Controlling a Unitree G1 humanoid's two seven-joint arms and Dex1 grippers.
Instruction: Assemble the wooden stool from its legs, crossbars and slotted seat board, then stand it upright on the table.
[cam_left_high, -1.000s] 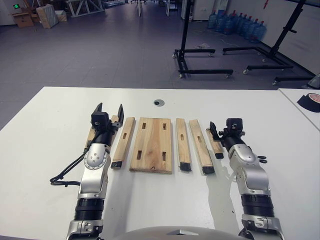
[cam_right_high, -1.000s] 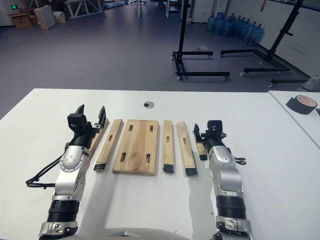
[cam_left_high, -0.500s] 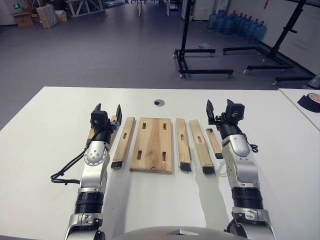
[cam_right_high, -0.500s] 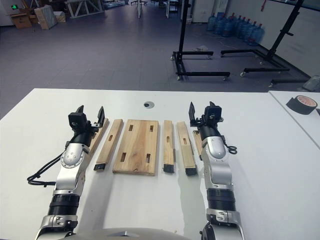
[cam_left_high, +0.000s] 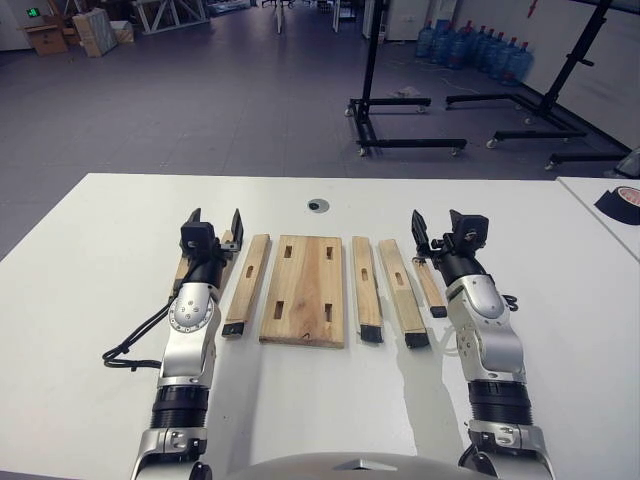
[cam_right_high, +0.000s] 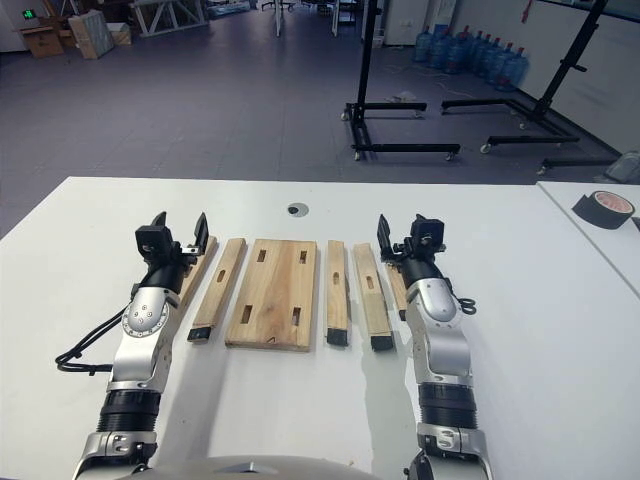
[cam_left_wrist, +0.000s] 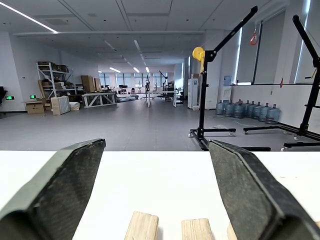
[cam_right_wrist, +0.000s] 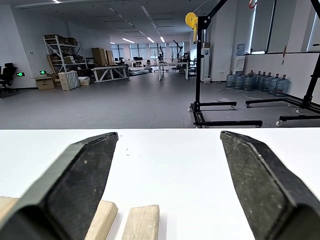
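Note:
The slotted seat board (cam_left_high: 303, 290) lies flat in the middle of the white table (cam_left_high: 110, 230). Left of it lies a long leg (cam_left_high: 246, 283), and a further wooden piece (cam_left_high: 180, 270) is mostly hidden under my left arm. On the board's right lie two legs (cam_left_high: 366, 286) (cam_left_high: 402, 291) and a short crossbar (cam_left_high: 431, 287). My left gripper (cam_left_high: 215, 218) is open over the far end of the leftmost piece. My right gripper (cam_left_high: 437, 228) is open above the crossbar's far end. Wood ends (cam_left_wrist: 142, 226) (cam_right_wrist: 142, 221) show below the open fingers (cam_left_wrist: 60, 195) (cam_right_wrist: 75, 180).
A round grommet (cam_left_high: 318, 205) sits in the table behind the board. A black cable (cam_left_high: 130, 350) loops on the table beside my left arm. A tape roll (cam_left_high: 620, 200) lies on the neighbouring table at the right. Black wheeled stands (cam_left_high: 405, 140) are on the floor beyond.
My right gripper has lifted off the short crossbar, moved forward and levelled out, still open. The left arm has barely shifted. The wooden parts lie as before.

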